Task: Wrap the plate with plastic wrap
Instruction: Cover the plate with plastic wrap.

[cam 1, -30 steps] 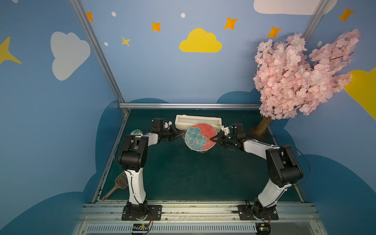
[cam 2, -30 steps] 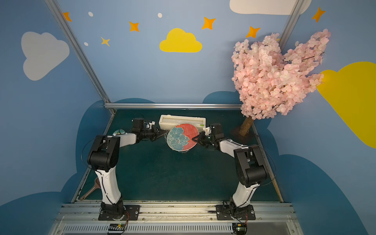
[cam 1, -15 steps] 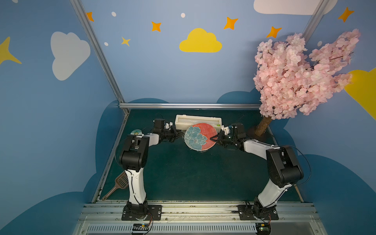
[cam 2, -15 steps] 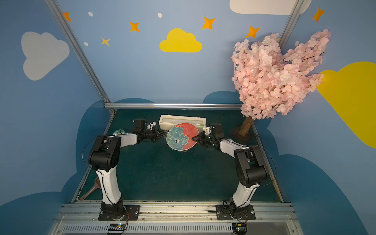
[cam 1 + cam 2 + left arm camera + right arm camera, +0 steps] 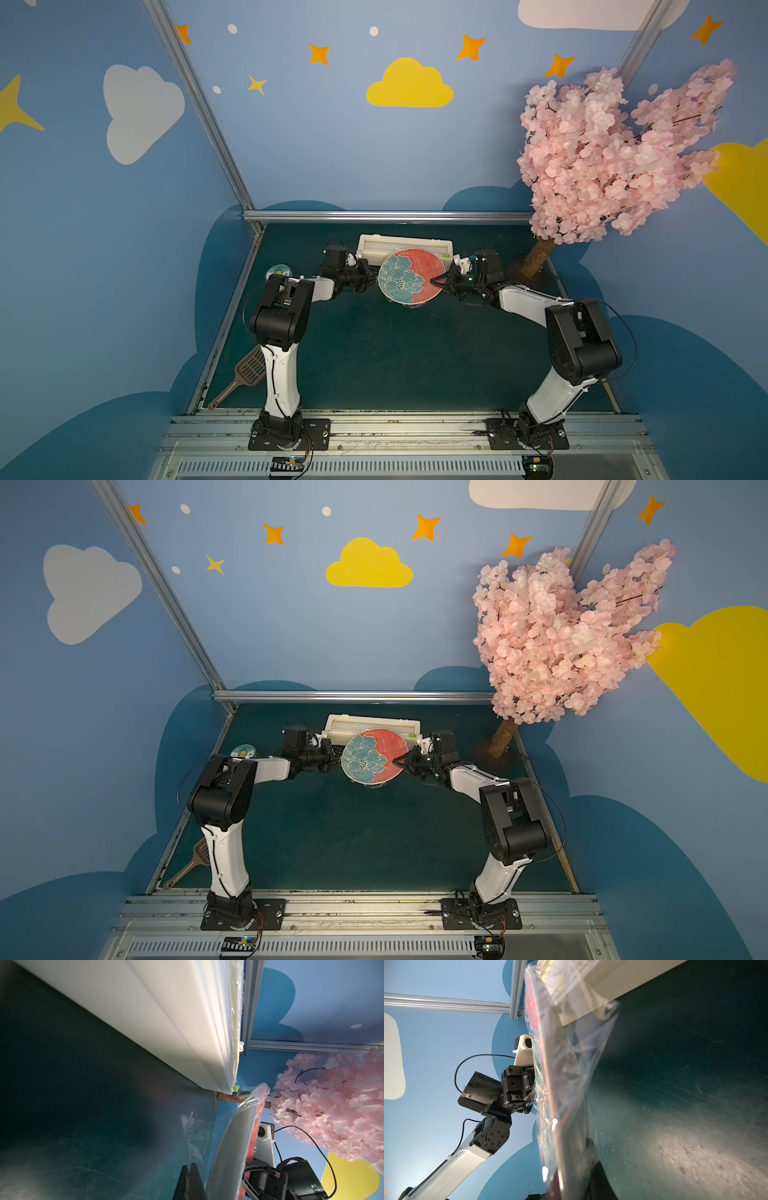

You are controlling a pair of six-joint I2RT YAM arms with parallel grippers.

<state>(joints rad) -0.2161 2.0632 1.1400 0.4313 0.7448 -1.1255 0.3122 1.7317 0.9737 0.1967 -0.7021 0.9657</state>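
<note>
Coral-red and teal-blue, the round flat plate with the embossed flower (image 5: 409,276) stands tilted just in front of the long cream-white rectangular dispenser box (image 5: 382,246). In both top views its upper rim overlaps the box's front wall. Whether its lower rim touches the dark green counter (image 5: 395,357) I cannot tell.

Thin, transparent, wrinkled plastic wrap (image 5: 591,1043) covers the plate and hangs loose past its pale underside, on the side facing the box. The box's small green slider (image 5: 235,1088) sits at the box's right end.

The right claw (image 5: 439,280) is narrowed onto the plate's coral rim, on the side towards the box's right end. It grips the plate through the film.

The left claw (image 5: 371,276) sits at the teal rim, on the side towards the box's left end. In the left wrist view its dark fingers (image 5: 190,1180) are pressed together just beside the plate's underside, not on the plate. A strip of film runs up from their tips, so this claw appears to pinch the wrap alone.

A small round teal-and-white-topped jar (image 5: 279,271) stands well out past the box's left end. A brown slotted plastic scoop (image 5: 245,374) lies far in front of the box, off to the left. A pink blossom tree (image 5: 615,158) rises beyond the box's right end.
</note>
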